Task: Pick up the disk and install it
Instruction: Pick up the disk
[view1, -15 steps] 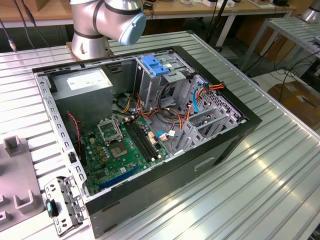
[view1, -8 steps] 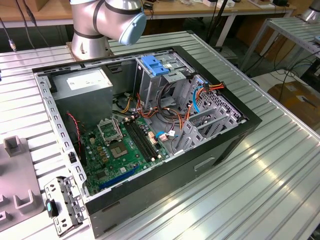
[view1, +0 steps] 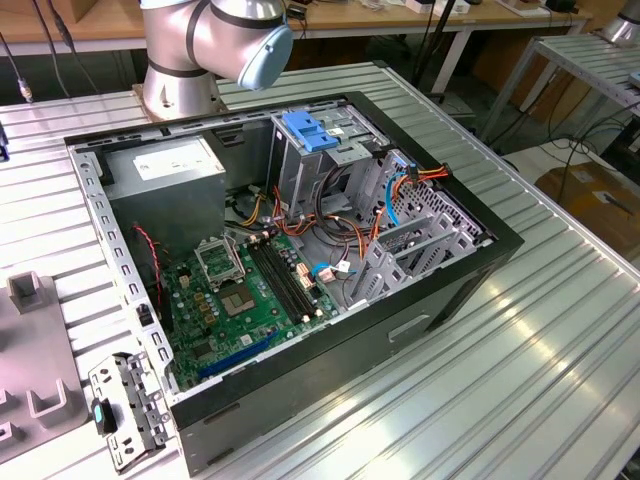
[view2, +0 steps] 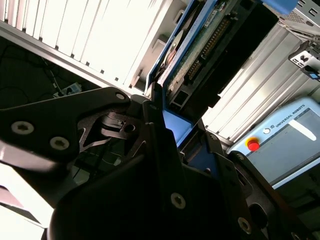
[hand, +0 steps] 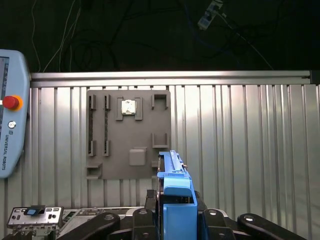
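Note:
My gripper (hand: 175, 201) is shut on the disk (hand: 172, 172), a dark flat drive in a bright blue carrier frame. In the first wrist view the disk sticks out edge-on between the black fingers (hand: 150, 196), in the air above the ribbed aluminium table. In the second wrist view the gripper (view2: 172, 125) clamps the blue frame, and the disk (view2: 210, 42) shows its dark underside and green circuit board. In the exterior view the open computer case (view1: 480, 265) lies on its side, with a grey drive cage (view1: 315, 150) inside.
A grey fixture plate (hand: 127, 145) lies on the table below the disk. A teach pendant (hand: 10, 110) rests beside it, and a small metal bracket (hand: 34, 216) is nearby. The arm's base (view1: 190, 60) stands behind the case. The motherboard (view1: 250, 295) and cables fill the case.

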